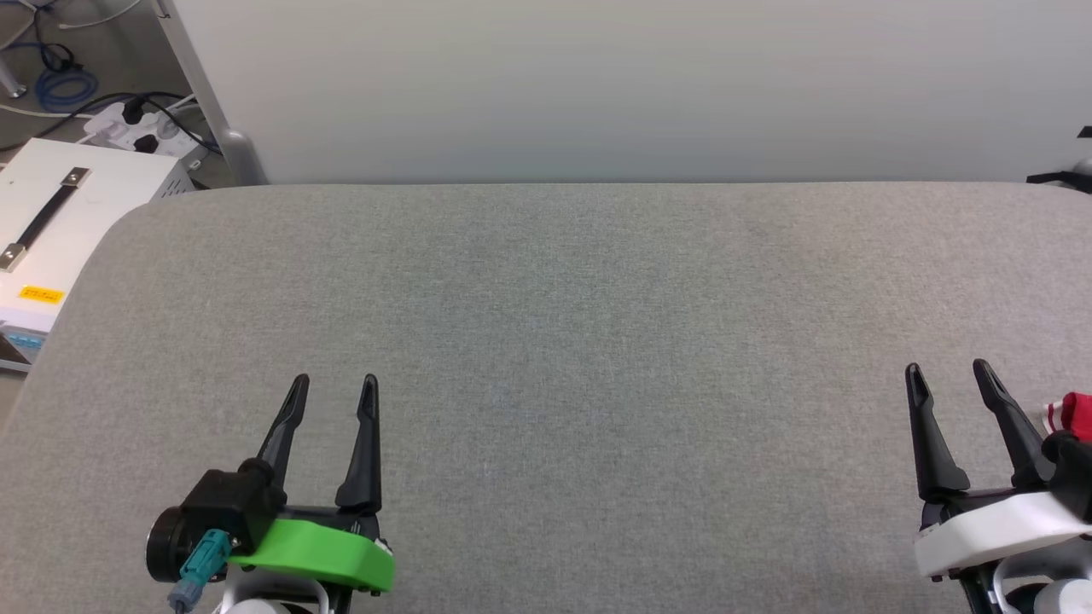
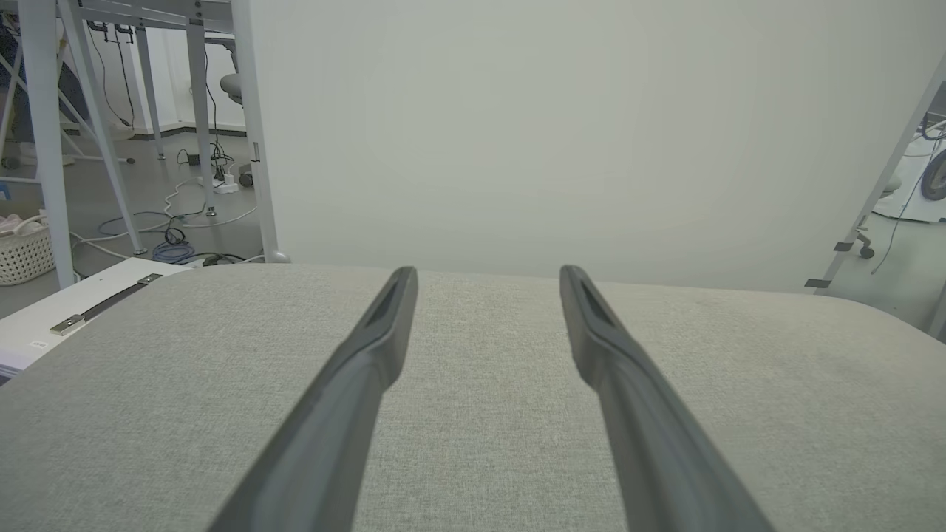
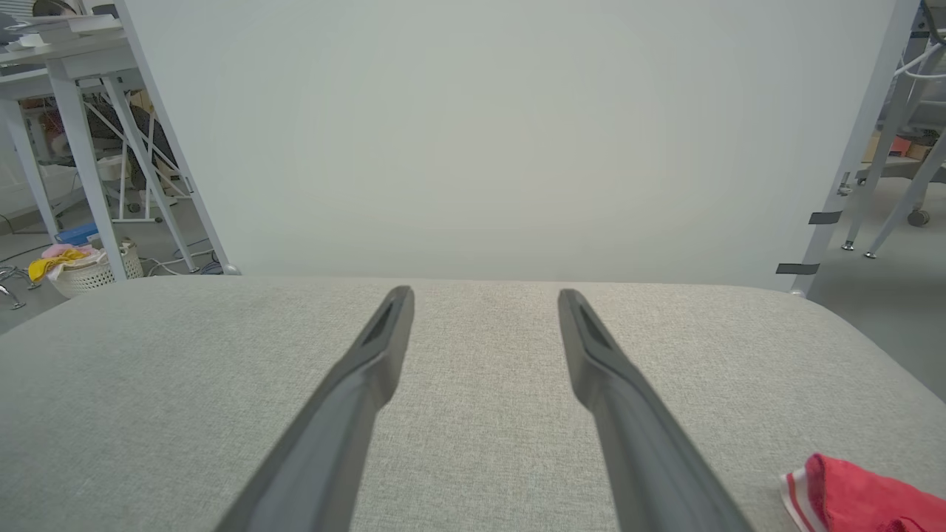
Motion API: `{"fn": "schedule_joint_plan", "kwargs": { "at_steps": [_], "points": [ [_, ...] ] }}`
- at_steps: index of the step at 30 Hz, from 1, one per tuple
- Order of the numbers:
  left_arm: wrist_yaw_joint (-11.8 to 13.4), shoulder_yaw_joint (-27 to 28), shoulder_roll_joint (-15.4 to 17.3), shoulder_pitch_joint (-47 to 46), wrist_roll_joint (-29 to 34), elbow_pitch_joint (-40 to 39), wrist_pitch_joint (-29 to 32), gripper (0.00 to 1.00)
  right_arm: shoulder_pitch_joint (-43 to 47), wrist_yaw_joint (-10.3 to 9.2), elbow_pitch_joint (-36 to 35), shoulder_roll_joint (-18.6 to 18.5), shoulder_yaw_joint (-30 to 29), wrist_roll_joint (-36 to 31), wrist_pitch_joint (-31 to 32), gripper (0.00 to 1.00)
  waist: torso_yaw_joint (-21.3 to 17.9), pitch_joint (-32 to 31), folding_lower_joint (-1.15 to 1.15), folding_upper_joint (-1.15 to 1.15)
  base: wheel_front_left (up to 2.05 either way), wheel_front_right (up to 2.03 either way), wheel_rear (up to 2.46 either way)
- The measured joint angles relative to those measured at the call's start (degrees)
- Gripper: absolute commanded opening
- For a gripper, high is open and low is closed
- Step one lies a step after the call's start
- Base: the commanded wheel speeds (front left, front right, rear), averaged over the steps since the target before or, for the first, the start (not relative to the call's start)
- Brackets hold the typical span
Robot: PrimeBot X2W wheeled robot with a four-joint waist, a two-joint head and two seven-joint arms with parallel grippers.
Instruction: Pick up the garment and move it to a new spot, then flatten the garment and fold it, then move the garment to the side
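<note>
The garment (image 1: pixel 1073 412) is seen bunched at the right edge of the desk (image 1: pixel 546 341) — just right of the right gripper (image 1: pixel 947 368), well apart from the left gripper (image 1: pixel 334 381). Both pairs of fingers (image 1: pixel 365 443) are spread wide, nothing held.

The desk (image 1: pixel 597 341) wears grey woven cloth, matt and faintly rough (a fine weave, seen close). Lower right, the garment (image 3: pixel 865 499) is soft red cloth. The left hand (image 1: pixel 334 382) has matt dark plastic fingers (image 2: pixel 332 428) and a smooth green plastic shell (image 1: pixel 324 550).
</note>
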Motion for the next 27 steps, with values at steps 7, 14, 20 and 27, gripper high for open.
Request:
{"fn": "schedule_joint_plan", "kwargs": {
  "at_steps": [7,14,20,27],
  "points": [
    [-0.6,2.0,-0.8,0.0,1.5,0.7,0.0,1.0,0.0,0.0,3.5,2.4,0.0,-0.9,-2.8,1.0,0.7,-0.3,0.0,0.0,0.0,0.0,0.0],
    [-1.2,2.5,-1.7,0.0,1.6,1.3,0.0,1.0,-0.1,0.0,5.1,2.6,1.2,-1.4,-3.6,1.0,0.4,-0.3,0.0,0.0,0.0,0.0,0.0],
    [-1.5,2.5,-1.9,0.0,1.8,1.6,0.0,1.0,-0.2,0.0,5.5,2.7,1.5,-1.5,-4.0,1.0,0.3,-0.3,0.0,0.0,0.0,0.0,0.0],
    [-1.5,2.3,-2.0,0.0,1.8,1.8,0.0,1.0,-0.2,0.0,5.5,2.7,1.6,-1.5,-4.0,1.0,0.4,-0.2,0.0,0.0,0.0,0.0,0.0]
  ]
}}
